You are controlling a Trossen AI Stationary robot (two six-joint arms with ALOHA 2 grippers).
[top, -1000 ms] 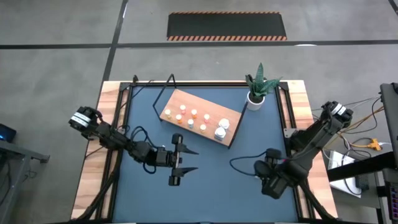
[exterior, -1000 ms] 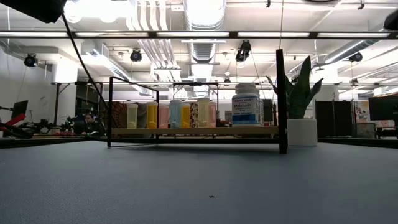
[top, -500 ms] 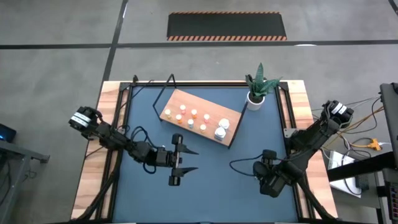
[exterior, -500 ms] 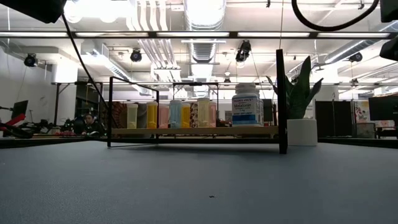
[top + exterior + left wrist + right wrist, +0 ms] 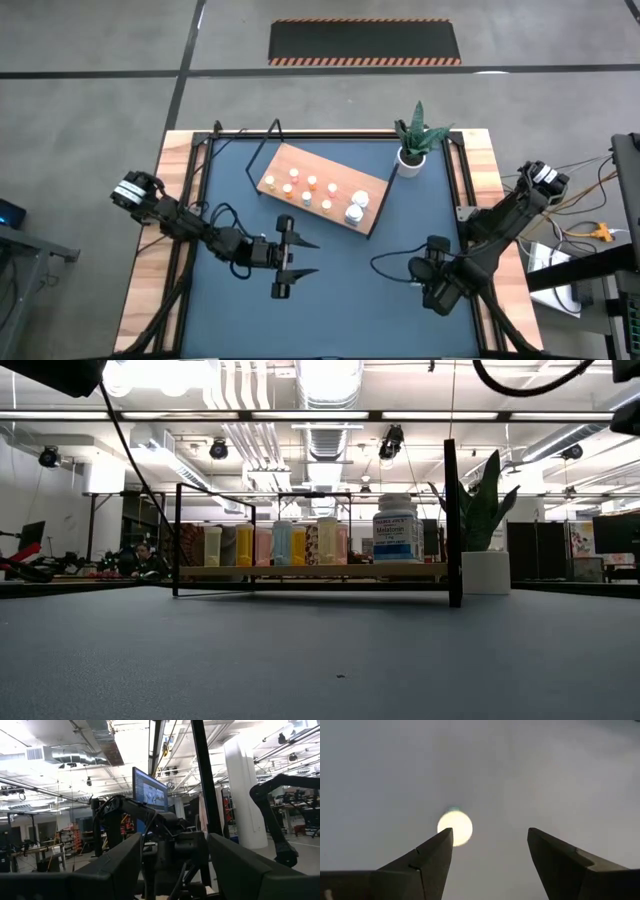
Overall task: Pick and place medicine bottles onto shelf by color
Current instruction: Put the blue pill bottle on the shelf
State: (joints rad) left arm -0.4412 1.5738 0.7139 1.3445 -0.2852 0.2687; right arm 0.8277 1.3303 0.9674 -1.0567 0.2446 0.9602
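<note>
The shelf (image 5: 378,186) is a light-brown board in a thin black frame, standing slanted on the far middle of the dark blue table. Several tiny bottles (image 5: 305,188), white, orange and pinkish, stand on it on their bases, as do two bigger white ones (image 5: 356,207). The low view shows them in a row (image 5: 275,545) on the board (image 5: 310,571), the big labelled one (image 5: 397,530) at the right. My left gripper (image 5: 315,257) is open and empty near the shelf's near side, fingers level toward the table's right (image 5: 175,840). My right gripper (image 5: 438,290) is open and empty (image 5: 490,832), near the table's right near corner.
A white pot with a green plant (image 5: 410,150) stands just beyond the shelf's far right corner, also in the low view (image 5: 480,550). Black cables loop over the table beside both arms. Wooden strips (image 5: 175,200) border the table's left and right sides.
My right arm has shifted slightly near the table's right near corner, and a loop of its cable now shows at the top right of the low view. The bottles and the shelf have stayed put.
</note>
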